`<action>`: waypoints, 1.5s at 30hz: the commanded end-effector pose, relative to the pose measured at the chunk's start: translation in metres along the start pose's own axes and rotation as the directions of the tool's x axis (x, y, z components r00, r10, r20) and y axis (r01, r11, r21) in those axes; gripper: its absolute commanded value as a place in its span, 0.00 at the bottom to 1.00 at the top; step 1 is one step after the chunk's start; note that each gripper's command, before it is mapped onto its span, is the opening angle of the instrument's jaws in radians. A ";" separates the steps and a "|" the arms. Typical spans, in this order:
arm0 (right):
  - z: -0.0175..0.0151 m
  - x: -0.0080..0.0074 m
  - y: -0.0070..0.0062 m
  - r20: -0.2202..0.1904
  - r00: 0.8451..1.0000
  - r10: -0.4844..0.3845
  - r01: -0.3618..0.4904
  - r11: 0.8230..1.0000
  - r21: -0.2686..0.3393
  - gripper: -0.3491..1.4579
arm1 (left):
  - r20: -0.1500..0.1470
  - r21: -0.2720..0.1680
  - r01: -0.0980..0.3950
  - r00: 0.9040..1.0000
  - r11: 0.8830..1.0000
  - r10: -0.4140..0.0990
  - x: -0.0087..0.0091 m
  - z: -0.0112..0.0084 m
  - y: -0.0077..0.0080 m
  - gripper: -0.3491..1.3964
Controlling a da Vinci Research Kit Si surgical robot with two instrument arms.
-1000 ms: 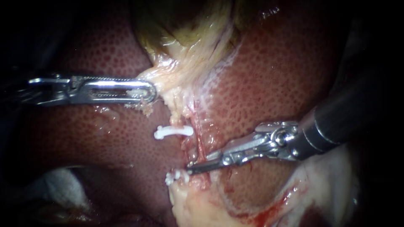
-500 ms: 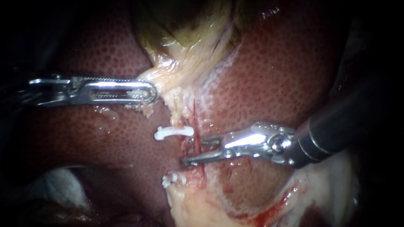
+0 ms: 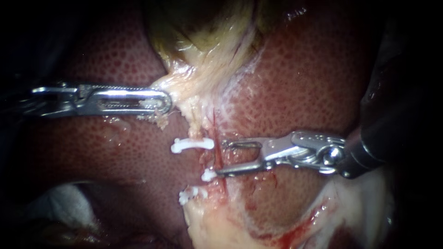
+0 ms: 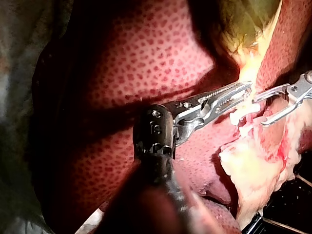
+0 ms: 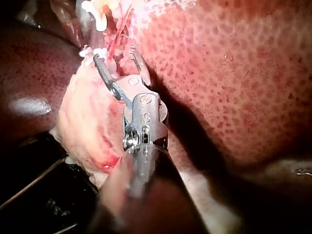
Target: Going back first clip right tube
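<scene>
Right instrument [image 3: 221, 159]: hand open, with a clear gap between the two jaws. The jaw tips lie against the red tube [image 3: 217, 156], which runs across the liver [image 3: 300, 83].

A small white clip [image 3: 208, 175] sits on the tube, touching the lower jaw tip. A long white clip [image 3: 191, 144] lies just beside the tube, and a third clip [image 3: 190, 195] is further down it.

Left instrument [image 3: 161, 102]: hand closed, gripping pale tissue [image 3: 184, 87] up the tube from the clips.

The left instrument [image 3: 162, 102] runs off into the dark. The right instrument [image 5: 115, 54] is blurry near the camera.
</scene>
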 end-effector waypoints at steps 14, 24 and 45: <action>-0.0082 0.0071 -0.0028 -0.006 0.987 -0.160 0.160 0.985 0.066 0.47 | -0.001 0.001 -0.002 1.000 1.000 0.002 -0.0002 0.0002 -0.0002 0.00; -0.0097 0.0079 -0.0024 -0.019 0.985 -0.173 0.174 0.983 0.060 0.47 | 0.021 0.002 -0.013 1.000 1.000 0.013 -0.0018 0.0026 -0.0014 0.00; -0.0108 0.0089 -0.0023 -0.043 0.985 -0.167 0.169 0.984 0.060 0.47 | 0.062 -0.011 -0.030 0.998 0.999 0.030 -0.0047 0.0088 -0.0029 0.00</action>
